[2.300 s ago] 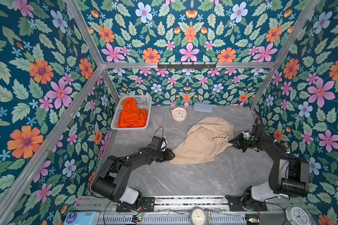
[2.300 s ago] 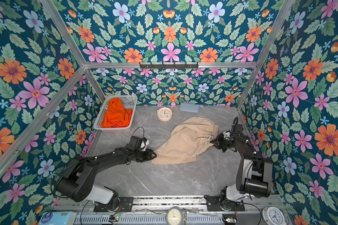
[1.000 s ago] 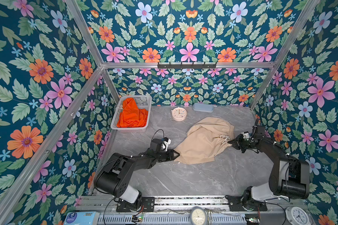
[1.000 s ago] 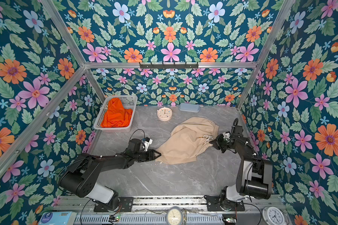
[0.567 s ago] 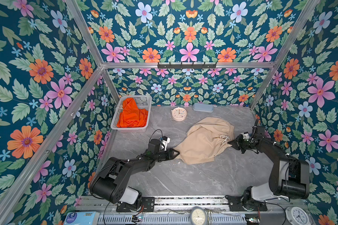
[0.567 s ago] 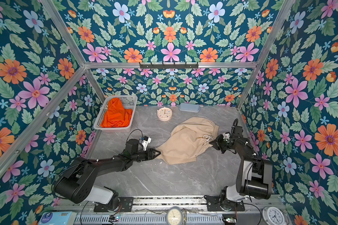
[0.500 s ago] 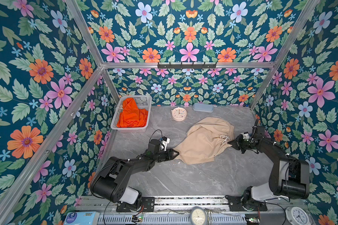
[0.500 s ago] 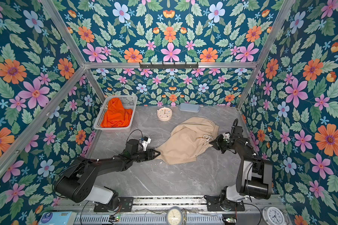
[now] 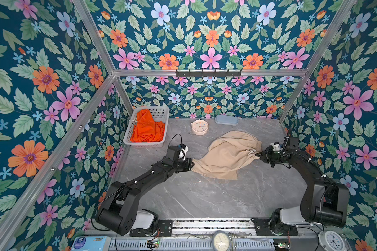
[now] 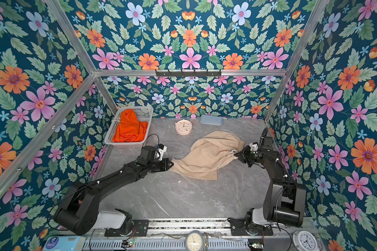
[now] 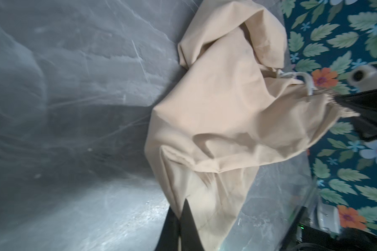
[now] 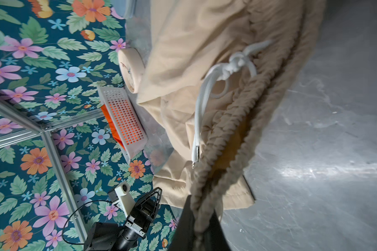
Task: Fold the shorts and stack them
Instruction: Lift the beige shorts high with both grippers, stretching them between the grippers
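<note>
The walls around me are glossy paper printed with leaves and flowers, and the table under my arms is smooth grey stone-look sheet veined in white. The beige shorts lie across the middle of it, soft matte cloth drawn out into a long rumpled shape between my two grippers.

My left gripper is pinched fully together on a thin corner of the leg fabric at the near-left end. In the left wrist view the cloth runs straight into my closed black fingers. My right gripper is clamped not quite shut on the opposite end, holding the waistband, a thick ridge of gathered, ribbed elastic. The white drawstring, a round woven cord, is knotted just beside it, and its ends hang loose over the fabric.

The orange shorts sit bunched in a white perforated plastic basket at the back left corner, well apart from the beige pair. A round pink clock and a rounded, pale blue case lie by the back wall.
</note>
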### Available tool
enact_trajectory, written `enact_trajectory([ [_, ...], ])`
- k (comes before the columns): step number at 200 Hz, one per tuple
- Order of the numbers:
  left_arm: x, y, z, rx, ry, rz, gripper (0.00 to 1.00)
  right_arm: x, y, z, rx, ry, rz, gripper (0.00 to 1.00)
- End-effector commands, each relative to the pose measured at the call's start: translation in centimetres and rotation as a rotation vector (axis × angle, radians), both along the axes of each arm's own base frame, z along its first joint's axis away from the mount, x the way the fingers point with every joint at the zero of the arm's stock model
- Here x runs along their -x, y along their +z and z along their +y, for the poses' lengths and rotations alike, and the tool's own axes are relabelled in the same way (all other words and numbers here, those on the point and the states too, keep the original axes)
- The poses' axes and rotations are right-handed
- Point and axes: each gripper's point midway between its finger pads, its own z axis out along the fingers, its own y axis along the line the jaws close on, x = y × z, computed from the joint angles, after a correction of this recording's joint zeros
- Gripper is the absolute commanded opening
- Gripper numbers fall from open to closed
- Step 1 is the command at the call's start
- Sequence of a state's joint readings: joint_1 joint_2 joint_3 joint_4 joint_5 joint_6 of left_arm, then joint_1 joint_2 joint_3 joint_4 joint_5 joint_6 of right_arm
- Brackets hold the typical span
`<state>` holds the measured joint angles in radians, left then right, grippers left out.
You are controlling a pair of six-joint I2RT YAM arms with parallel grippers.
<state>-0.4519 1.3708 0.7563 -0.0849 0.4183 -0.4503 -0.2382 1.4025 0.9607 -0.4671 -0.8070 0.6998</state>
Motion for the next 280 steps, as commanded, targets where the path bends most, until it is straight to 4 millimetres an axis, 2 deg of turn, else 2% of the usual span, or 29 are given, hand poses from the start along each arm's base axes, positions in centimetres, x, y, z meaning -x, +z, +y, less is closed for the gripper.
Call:
enact_trajectory([
  [1,-0.1,0.4,3.7,-0.292,-0.014,-0.032,0.0,-0.7,4.0,0.3,-0.01,0.028,-0.083,0.02],
  [31,-3.0,6.1,5.6,-0.463,0.0,-0.195,0.0,-2.2,10.7,0.1,0.029,0.047,-0.221,0.02],
  [43,-4.0,8.6,6.4,-0.527,0.014,-0.264,0.0,-2.6,14.1,0.1,0.048,0.061,-0.292,0.01],
  [80,-6.2,16.6,9.8,-0.749,0.092,-0.457,0.0,-2.5,22.2,0.5,0.077,0.096,-0.453,0.0],
  [113,-6.1,24.5,12.3,-0.888,0.166,-0.667,0.0,-0.4,27.4,1.0,0.12,0.12,-0.559,0.0],
  [130,-5.1,28.4,13.3,-0.908,0.205,-0.785,0.0,1.3,29.9,1.7,0.122,0.142,-0.614,0.0],
  [156,-3.2,33.1,14.8,-0.925,0.274,-0.902,0.0,4.8,33.3,3.1,0.118,0.179,-0.692,0.0],
  [194,-0.5,37.6,16.8,-0.965,0.342,-1.001,0.0,10.2,37.5,5.2,0.091,0.251,-0.819,0.0],
  [234,1.6,42.4,17.8,-0.936,0.408,-1.114,0.0,13.9,41.4,7.1,-0.007,0.342,-0.919,0.0],
  [253,1.5,43.2,17.4,-0.927,0.397,-1.135,0.0,14.4,42.4,7.4,-0.036,0.355,-0.942,0.0],
  [280,-0.6,41.7,16.2,-0.942,0.354,-1.107,0.0,12.0,41.3,6.9,-0.045,0.312,-0.889,0.0],
])
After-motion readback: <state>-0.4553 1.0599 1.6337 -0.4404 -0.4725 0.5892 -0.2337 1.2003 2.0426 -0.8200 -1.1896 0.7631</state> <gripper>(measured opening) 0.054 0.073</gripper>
